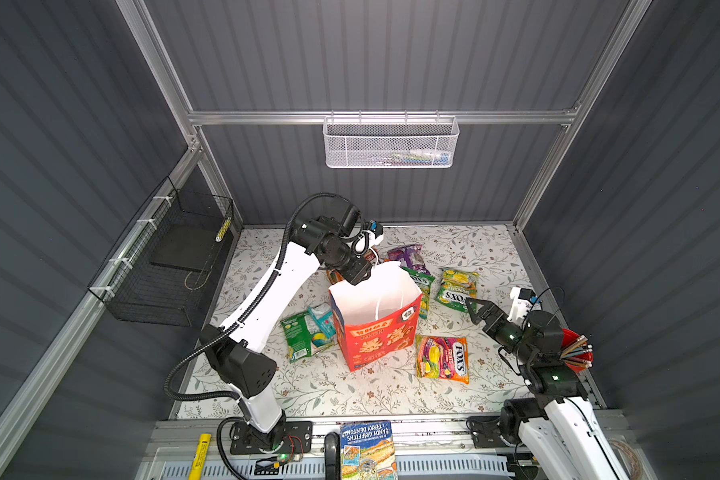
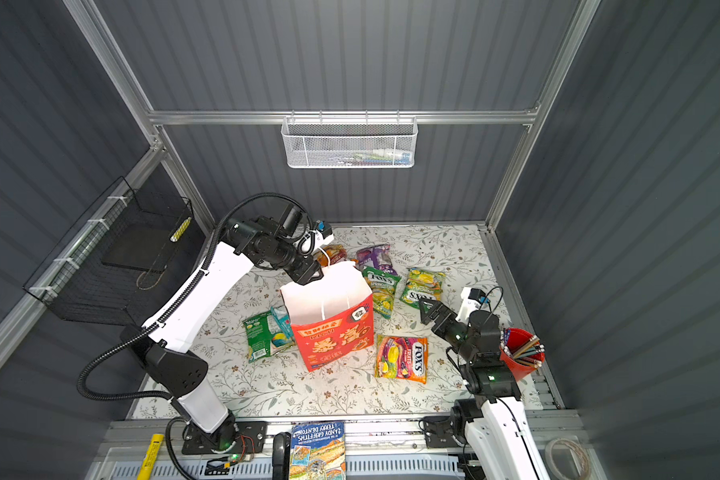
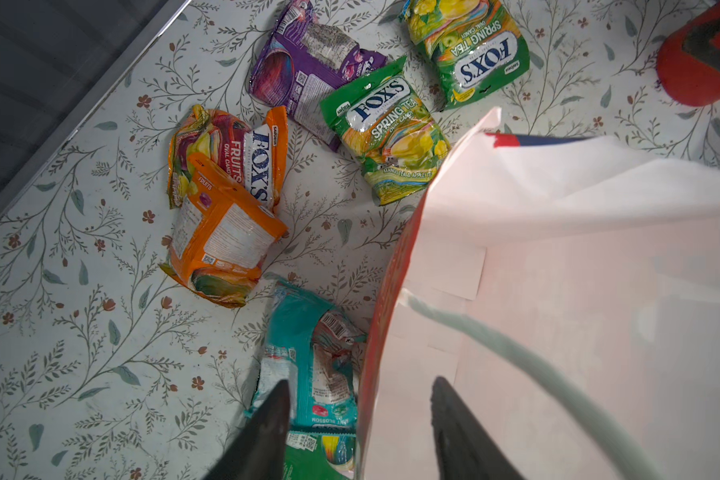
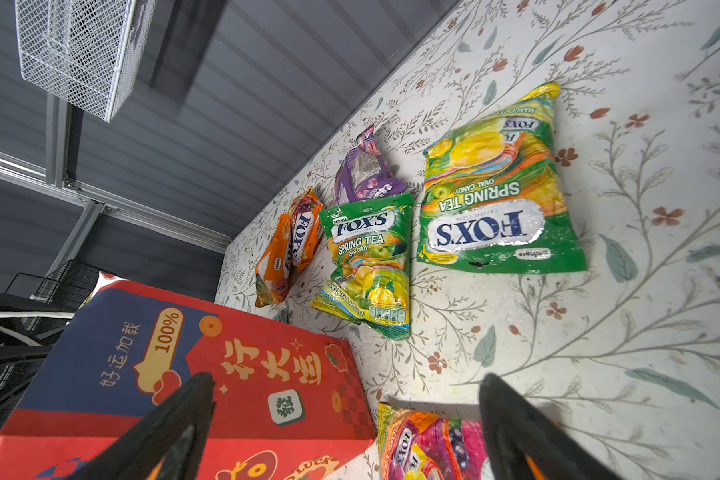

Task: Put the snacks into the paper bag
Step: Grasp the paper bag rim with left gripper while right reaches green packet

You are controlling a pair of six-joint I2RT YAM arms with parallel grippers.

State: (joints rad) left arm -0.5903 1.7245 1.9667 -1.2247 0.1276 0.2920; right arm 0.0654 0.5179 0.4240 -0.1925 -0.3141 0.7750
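The left hand (image 3: 361, 382) is over the far left corner of the paper bag (image 3: 557, 249). Its fingers (image 3: 275, 415) are parted, with one outside the bag's wall and one inside against the white lining. As far as the wrist view shows, neither is pressed onto the paper, so it grasps nothing. The bag's white cord handle (image 3: 516, 353) curves past the inner finger. The bag stands upright and open-mouthed near the middle of the floral counter (image 1: 350, 395), with its red, gold-lettered face towards the near edge. All the snacks visible lie outside it. On its left, just beside the wall, a teal packet (image 3: 312, 365) overlaps a green packet (image 1: 298, 338). Near the far left corner, an orange packet (image 3: 225, 237) lies face down, partly over a Fruits packet (image 3: 246, 166). A purple packet (image 3: 304, 70) lies further back. One Spring Tea packet (image 3: 387, 137) sits close by the bag's right side, and a second Spring Tea packet (image 4: 495, 187) lies apart, further right. A multicolour packet (image 1: 443, 359) lies flat off the bag's near right corner. The right hand (image 4: 347, 378) hangs above the counter at the right, its fingers spread wide and empty. It is between the second Spring Tea packet and the multicolour packet. Behind its arm, a red cup (image 1: 576, 349) holds pencils.
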